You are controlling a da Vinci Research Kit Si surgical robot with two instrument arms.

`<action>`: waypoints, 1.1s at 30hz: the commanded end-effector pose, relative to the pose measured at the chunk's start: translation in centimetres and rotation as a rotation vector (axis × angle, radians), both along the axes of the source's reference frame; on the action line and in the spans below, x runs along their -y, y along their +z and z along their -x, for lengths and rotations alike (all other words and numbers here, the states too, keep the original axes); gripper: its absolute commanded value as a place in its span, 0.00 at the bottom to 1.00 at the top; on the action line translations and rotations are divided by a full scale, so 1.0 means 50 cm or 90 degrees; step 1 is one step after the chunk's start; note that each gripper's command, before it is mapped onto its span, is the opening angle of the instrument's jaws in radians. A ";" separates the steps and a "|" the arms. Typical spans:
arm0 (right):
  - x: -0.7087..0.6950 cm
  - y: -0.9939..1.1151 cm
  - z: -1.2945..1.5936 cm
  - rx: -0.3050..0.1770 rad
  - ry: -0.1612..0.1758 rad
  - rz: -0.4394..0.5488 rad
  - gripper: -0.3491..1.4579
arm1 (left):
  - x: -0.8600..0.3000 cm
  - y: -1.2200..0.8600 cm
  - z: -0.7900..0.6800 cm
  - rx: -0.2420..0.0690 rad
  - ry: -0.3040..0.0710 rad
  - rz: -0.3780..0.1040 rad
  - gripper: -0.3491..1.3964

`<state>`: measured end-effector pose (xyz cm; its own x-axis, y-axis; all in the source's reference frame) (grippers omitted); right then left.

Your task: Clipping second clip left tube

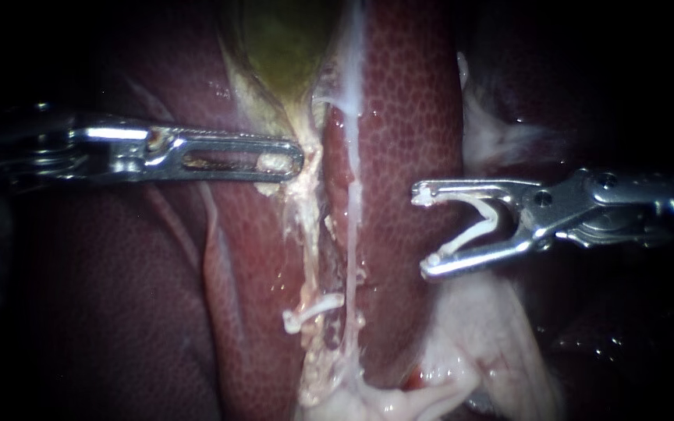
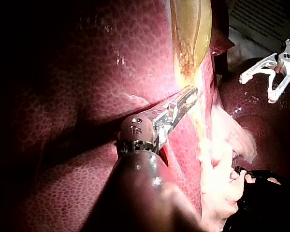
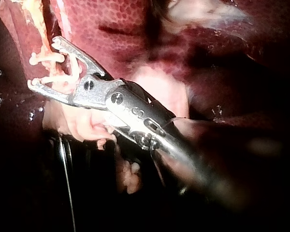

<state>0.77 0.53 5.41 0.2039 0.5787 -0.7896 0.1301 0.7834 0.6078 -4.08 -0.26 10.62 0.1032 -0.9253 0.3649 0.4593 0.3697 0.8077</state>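
Observation:
The greenish gallbladder [image 1: 282, 47] narrows downward into a ragged pale left tube [image 1: 306, 226], with a thin white right tube [image 1: 350, 203] beside it. One white clip [image 1: 310, 312] sits across the left tube low down. My left instrument [image 1: 282, 160] comes in from the left with its jaws shut on the gallbladder's lower end, also seen in the left wrist view [image 2: 186, 96]. My right instrument [image 1: 427, 231] hangs to the right of both tubes, apart from them. Its jaws stand wide apart with an open white clip [image 1: 473, 226] seated between them and touching both [image 3: 42, 63].
Dark red liver [image 1: 407, 117] lies on both sides of the tubes. Pale fatty tissue [image 1: 477, 343] spreads below my right instrument and up at the right [image 1: 493, 132]. Wet dark tissue fills the right edge.

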 end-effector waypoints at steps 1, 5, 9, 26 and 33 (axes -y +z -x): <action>0.0000 -0.0001 0.0000 0.000 0.000 0.000 0.52 | 0.0000 -0.0002 0.0000 0.000 0.000 0.000 0.00; 0.0000 -0.0001 -0.0001 0.000 0.000 0.000 0.52 | -0.0002 -0.0013 -0.0003 0.001 0.001 -0.001 0.00; 0.0001 -0.0001 -0.0002 0.000 0.001 0.000 0.52 | -0.0014 -0.0042 -0.0016 0.005 0.004 -0.008 0.00; 0.0003 0.0001 -0.0009 0.001 0.004 0.001 0.52 | -0.0074 -0.0175 -0.0142 0.011 -0.045 0.013 0.00; 0.0008 0.0004 -0.0019 -0.002 0.003 0.002 0.52 | -0.0067 -0.0183 -0.0149 0.010 -0.046 0.013 0.00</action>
<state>0.88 0.49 5.43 0.1977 0.5768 -0.7926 0.1276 0.7866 0.6042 -3.34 0.07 9.71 0.0299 -0.9225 0.3848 0.4722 0.3523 0.8080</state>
